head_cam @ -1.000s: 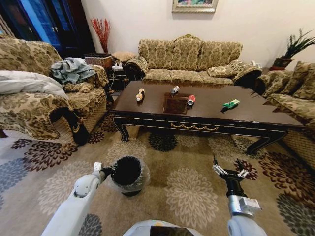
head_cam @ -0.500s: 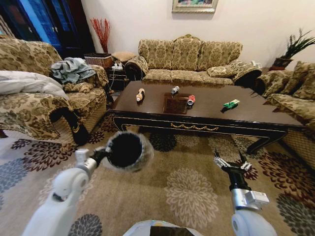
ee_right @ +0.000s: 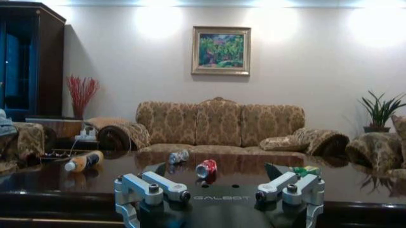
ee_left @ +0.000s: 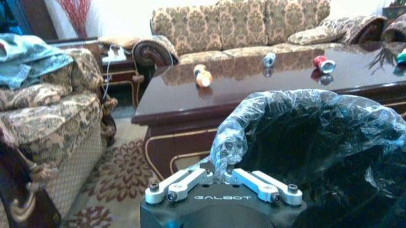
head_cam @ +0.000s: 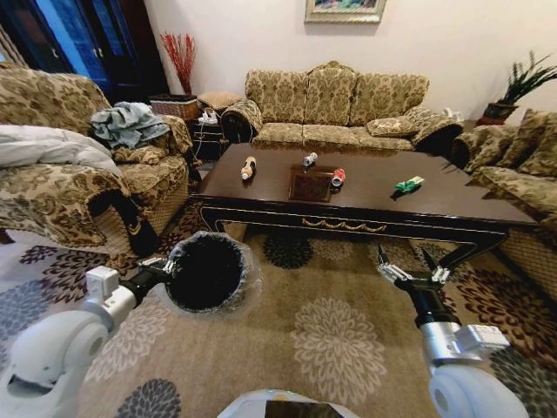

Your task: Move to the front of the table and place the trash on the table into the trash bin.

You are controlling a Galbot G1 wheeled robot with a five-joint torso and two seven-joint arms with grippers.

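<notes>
the left tool (ee_left: 222, 175) is clamped on the bag-lined rim of the trash bin (head_cam: 207, 273), held off the carpet before the worktop (head_cam: 365, 196); no trash shows inside the bin. four pieces lie on the worktop: one tan bottle (head_cam: 248, 167), one silver can (head_cam: 309, 159), one red can (head_cam: 338, 177), one green wrapper (head_cam: 407, 184). the right tool (head_cam: 409, 271) hovers with fingers apart

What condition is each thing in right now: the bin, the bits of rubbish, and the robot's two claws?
trash bin: held up off the carpet, tilted toward the camera.
left gripper: shut on the bin's rim.
right gripper: open, empty.
tan bottle: lying on the table.
silver can: lying there.
red can: lying there.
green wrapper: lying there.
</notes>
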